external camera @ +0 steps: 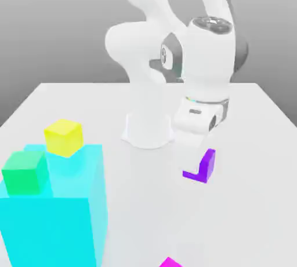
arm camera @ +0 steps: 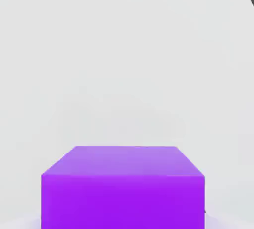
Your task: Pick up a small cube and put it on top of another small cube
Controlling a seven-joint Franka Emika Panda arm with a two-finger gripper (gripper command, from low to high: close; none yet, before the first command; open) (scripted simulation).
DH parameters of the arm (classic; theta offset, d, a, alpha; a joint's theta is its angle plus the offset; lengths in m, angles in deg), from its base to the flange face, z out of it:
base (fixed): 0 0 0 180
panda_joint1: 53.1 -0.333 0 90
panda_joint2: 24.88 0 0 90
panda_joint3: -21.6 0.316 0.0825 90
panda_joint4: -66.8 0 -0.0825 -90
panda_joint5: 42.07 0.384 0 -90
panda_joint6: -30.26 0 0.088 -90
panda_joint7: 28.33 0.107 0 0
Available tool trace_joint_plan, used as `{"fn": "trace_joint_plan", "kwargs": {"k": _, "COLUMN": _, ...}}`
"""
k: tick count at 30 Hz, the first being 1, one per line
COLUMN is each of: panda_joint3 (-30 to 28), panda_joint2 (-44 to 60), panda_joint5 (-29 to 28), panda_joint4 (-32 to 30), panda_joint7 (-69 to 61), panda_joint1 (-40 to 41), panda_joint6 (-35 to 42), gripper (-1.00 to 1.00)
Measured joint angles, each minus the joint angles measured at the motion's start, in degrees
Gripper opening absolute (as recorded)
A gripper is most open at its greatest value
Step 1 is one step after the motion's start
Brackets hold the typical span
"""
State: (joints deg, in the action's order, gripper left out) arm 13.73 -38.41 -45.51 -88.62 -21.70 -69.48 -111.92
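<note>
**One purple cube in the claw**

You had the magenta cube (external camera: 170,263) nearest, then the cyan block (external camera: 52,225) bearing a green cube (external camera: 24,172). Farther back, your gripper (external camera: 194,158) was clamped on the purple cube (external camera: 204,166), which was raised off the table (external camera: 261,161). The yellow cube (external camera: 62,137) sat on the cyan block too.

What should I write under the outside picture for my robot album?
The claw is shut on the purple cube, with the yellow cube waiting on the big cyan block.
</note>
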Motion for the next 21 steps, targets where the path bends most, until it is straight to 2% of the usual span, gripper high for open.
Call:
{"fn": "trace_joint_plan", "kwargs": {"k": 10, "panda_joint3": -7.63, "panda_joint2": -9.94, "panda_joint5": -3.21, "panda_joint4": 15.45, "panda_joint7": 20.81, "panda_joint1": 18.51, "panda_joint6": 25.03, "gripper": -1.0}}
{"fn": "trace_joint_plan", "kwargs": {"k": 12, "panda_joint3": -8.59, "panda_joint2": -9.86, "panda_joint5": -3.5, "panda_joint4": 15.3, "panda_joint7": 22.67, "panda_joint1": 20.36, "panda_joint6": 24.79, "gripper": -1.0}}
{"fn": "trace_joint_plan", "kwargs": {"k": 14, "panda_joint3": -9.19, "panda_joint2": -8.4, "panda_joint5": -3.54, "panda_joint4": 12.94, "panda_joint7": 22.96, "panda_joint1": 20.9, "panda_joint6": 20.99, "gripper": -1.0}}
{"fn": "trace_joint_plan", "kwargs": {"k": 15, "panda_joint3": -9.4, "panda_joint2": -7.6, "panda_joint5": -3.52, "panda_joint4": 11.64, "panda_joint7": 22.93, "panda_joint1": 21.04, "panda_joint6": 18.91, "gripper": 1.0}}
{"fn": "trace_joint_plan", "kwargs": {"k": 21, "panda_joint3": -9.49, "panda_joint2": -7.2, "panda_joint5": -3.71, "panda_joint4": 10.99, "panda_joint7": 23.02, "panda_joint1": 21.14, "panda_joint6": 17.84, "gripper": 1.0}}
